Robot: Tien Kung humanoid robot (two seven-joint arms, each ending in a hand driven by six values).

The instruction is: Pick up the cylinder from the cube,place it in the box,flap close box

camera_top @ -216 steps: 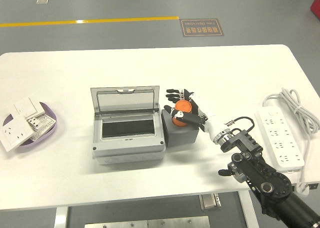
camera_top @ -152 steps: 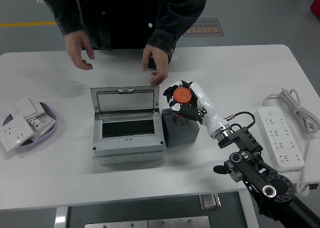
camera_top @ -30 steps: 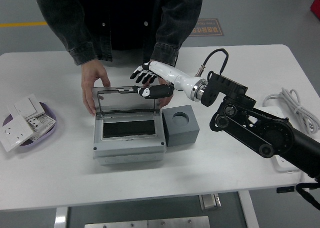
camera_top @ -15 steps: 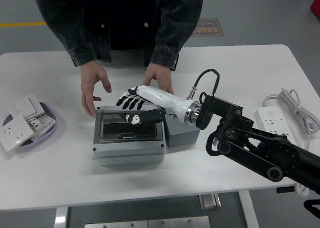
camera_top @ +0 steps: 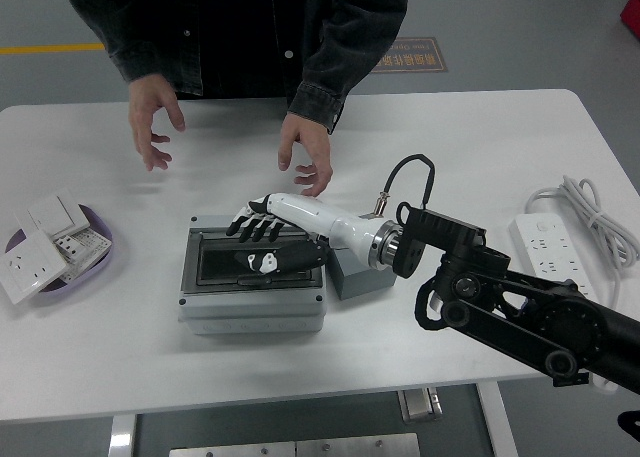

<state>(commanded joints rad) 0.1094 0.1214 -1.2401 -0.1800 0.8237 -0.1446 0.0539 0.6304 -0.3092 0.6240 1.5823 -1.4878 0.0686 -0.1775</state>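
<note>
The grey box (camera_top: pixel 250 305) sits left of the table's middle with its clear-windowed lid down flat. My right hand (camera_top: pixel 256 247) lies palm-down on that lid, fingers spread and open, holding nothing. The dark grey cube (camera_top: pixel 352 282) stands against the box's right side, mostly hidden behind my white forearm. No orange cylinder shows anywhere; the hand and lid hide the box's inside. A person in a dark jacket stands at the far side with the left-side hand (camera_top: pixel 150 127) and the right-side hand (camera_top: pixel 305 157) raised behind the box, touching nothing.
A purple bowl (camera_top: pixel 102 249) with white switch plates sits at the left edge. A white power strip (camera_top: pixel 545 245) and its coiled cable (camera_top: pixel 600 209) lie at the right. My black right arm crosses the lower right of the table.
The lid has swung from upright to flat under my right hand. The person's hands let go of the box and drew back. Earlier, the orange cylinder was lifted off the cube.
</note>
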